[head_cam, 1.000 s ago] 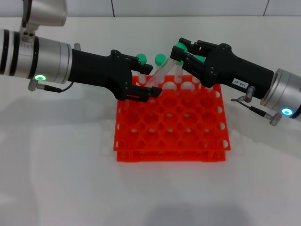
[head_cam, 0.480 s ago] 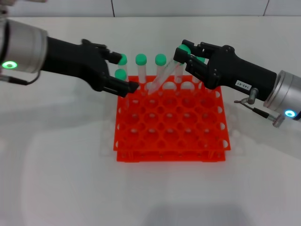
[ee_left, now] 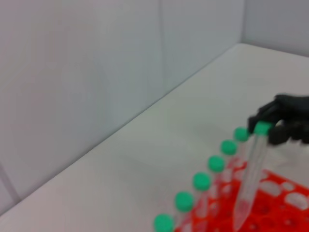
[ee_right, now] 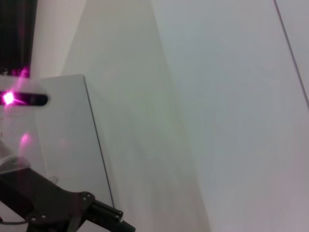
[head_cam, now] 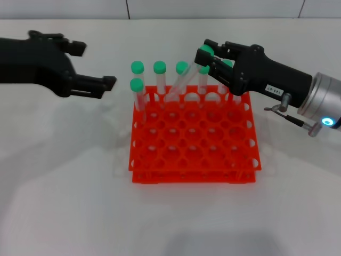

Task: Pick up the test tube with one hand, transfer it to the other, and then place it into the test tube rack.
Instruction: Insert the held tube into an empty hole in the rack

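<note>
The test tube (head_cam: 184,82) is clear with a green cap and leans over the back row of the orange-red test tube rack (head_cam: 194,160). My right gripper (head_cam: 204,56), the labelled one, is shut on the tube's capped end above the rack's back right. The tube's tip is down at the back row of holes. My left gripper (head_cam: 96,65) is open and holds nothing, well left of the rack. In the left wrist view the right gripper (ee_left: 270,126) holds the slanted test tube (ee_left: 248,179) above the rack (ee_left: 275,203).
Several green-capped tubes (head_cam: 160,68) stand upright in the rack's back rows, close to the tilted tube. The white table (head_cam: 64,186) stretches around the rack. A pale wall fills the right wrist view, with a black gripper (ee_right: 63,205) low in it.
My left gripper has let go of the tube and drawn back to the left, away from the rack. The right gripper keeps the tube, almost in place.
</note>
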Tool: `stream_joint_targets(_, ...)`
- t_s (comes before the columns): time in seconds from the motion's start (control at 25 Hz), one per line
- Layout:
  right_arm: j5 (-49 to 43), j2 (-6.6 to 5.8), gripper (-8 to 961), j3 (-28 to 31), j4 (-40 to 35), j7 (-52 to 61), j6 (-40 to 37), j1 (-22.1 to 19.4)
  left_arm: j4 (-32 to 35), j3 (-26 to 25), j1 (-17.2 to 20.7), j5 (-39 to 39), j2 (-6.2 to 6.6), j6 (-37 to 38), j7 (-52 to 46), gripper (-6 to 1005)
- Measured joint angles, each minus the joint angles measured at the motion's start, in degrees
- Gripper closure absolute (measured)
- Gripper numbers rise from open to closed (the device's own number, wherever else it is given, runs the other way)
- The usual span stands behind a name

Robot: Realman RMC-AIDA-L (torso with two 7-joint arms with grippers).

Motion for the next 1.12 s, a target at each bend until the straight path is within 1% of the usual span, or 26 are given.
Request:
stream_joint_targets(0.04, 0.0, -0.07, 697, 0.0, 0.0, 0.0, 0.0, 0.3, 0.3, 0.2, 1.5, -0.2, -0.05, -1.1, 0.5, 106)
stream_joint_targets(0.12, 0.0, -0.19, 696, 0.0, -0.1, 0.0, 0.1, 0.9, 0.2, 1.2, 5.8, -1.1, -0.13, -5.8, 3.0, 106)
stream_joint_targets(0.2, 0.0, -0.35, 696, 0.0, -0.1, 0.2, 0.2, 1.4, -0.2, 2.7, 9.7, -2.2, -0.18, -9.7, 5.5, 106)
stream_joint_targets(0.28, 0.0, -0.45, 696, 0.0, -0.1, 0.3, 0.5, 1.9, -1.6, 5.3, 13.9, -4.0, -0.21, -14.1, 9.1, 106)
stream_joint_targets(0.36, -0.1, -0.61, 696, 0.0, -0.2, 0.3, 0.6, 2.1, -3.5, 7.5, 17.1, -5.9, -0.2, -17.5, 12.8, 106)
stream_joint_targets(0.44, -0.2, -0.83, 697, 0.0, -0.3, 0.4, 0.7, 2.5, -5.9, 8.8, 19.1, -7.9, -0.21, -19.6, 16.2, 106)
stream_joint_targets(0.56, -1.9, -1.32, 697, 0.1, -0.4, 1.2, 0.9, 3.7, -10.8, 9.1, 20.6, -11.9, -0.23, -21.2, 21.2, 106)
stream_joint_targets(0.76, -4.5, -2.13, 697, 0.2, -1.4, 3.4, 2.1, 4.7, -19.8, 7.8, 21.2, -19.7, -0.25, -21.6, 32.1, 106)
stream_joint_targets(0.96, -8.8, -2.82, 696, 0.8, -5.2, 6.5, 3.6, 4.9, -30.0, 5.2, 22.2, -29.8, -0.25, -20.6, 46.5, 106)
stream_joint_targets(1.04, -11.6, -2.97, 696, 2.1, -6.6, 8.2, 4.1, 4.9, -34.6, 3.7, 22.5, -34.6, -0.18, -19.7, 52.4, 106)
stream_joint_targets(1.12, -15.6, -2.97, 696, 4.3, -8.0, 10.3, 4.4, 5.0, -38.2, 1.8, 22.4, -37.1, -0.13, -18.1, 55.9, 106)
